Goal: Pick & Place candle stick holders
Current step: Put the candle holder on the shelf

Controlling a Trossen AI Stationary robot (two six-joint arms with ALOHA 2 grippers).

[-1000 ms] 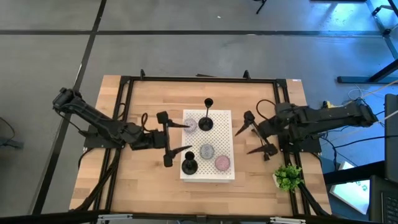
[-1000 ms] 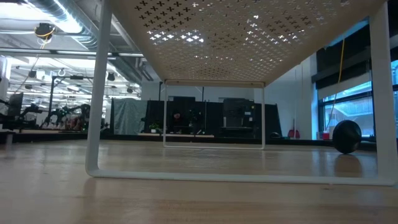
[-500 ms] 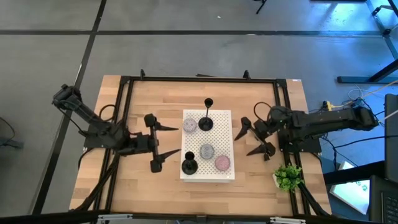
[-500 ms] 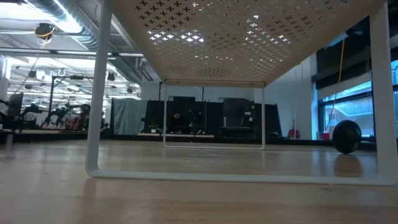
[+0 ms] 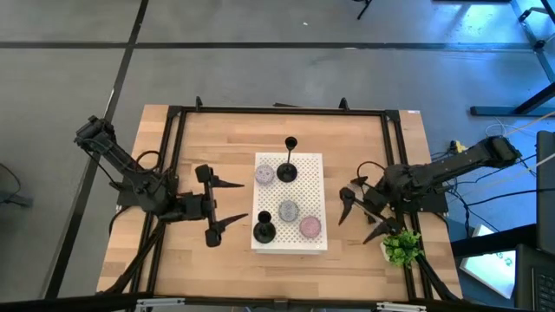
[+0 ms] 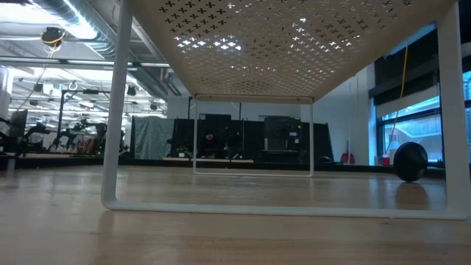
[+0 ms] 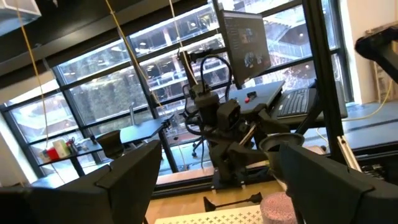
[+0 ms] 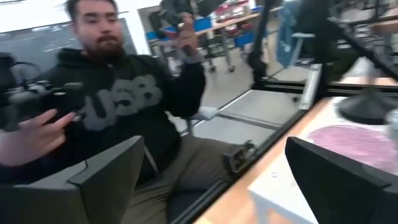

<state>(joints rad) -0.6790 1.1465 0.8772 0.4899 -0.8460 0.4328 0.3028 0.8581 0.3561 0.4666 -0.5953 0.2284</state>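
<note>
Placement on white perforated stand [image 5: 312, 206], both hands empty and clear of it.
Left hand [image 5: 224, 202] spread wide just beside stand's left edge, nothing between fingers; right hand [image 5: 362, 212] likewise spread and empty, off right edge near small green plant [image 5: 401, 247]. Two candle stick holders visible on stand: one [image 5: 287, 170] at far side, one [image 5: 264, 230] at near-left corner; third lying on wood right of stand. Three round discs, purple [image 5: 265, 174], grey [image 5: 288, 210], pink [image 5: 310, 226], uncovered on stand. Judged between placements. Next, third holder: approach from above, close on thin stem, set upright. Wood surface [image 5: 217, 139] otherwise bare but for third holder.
</note>
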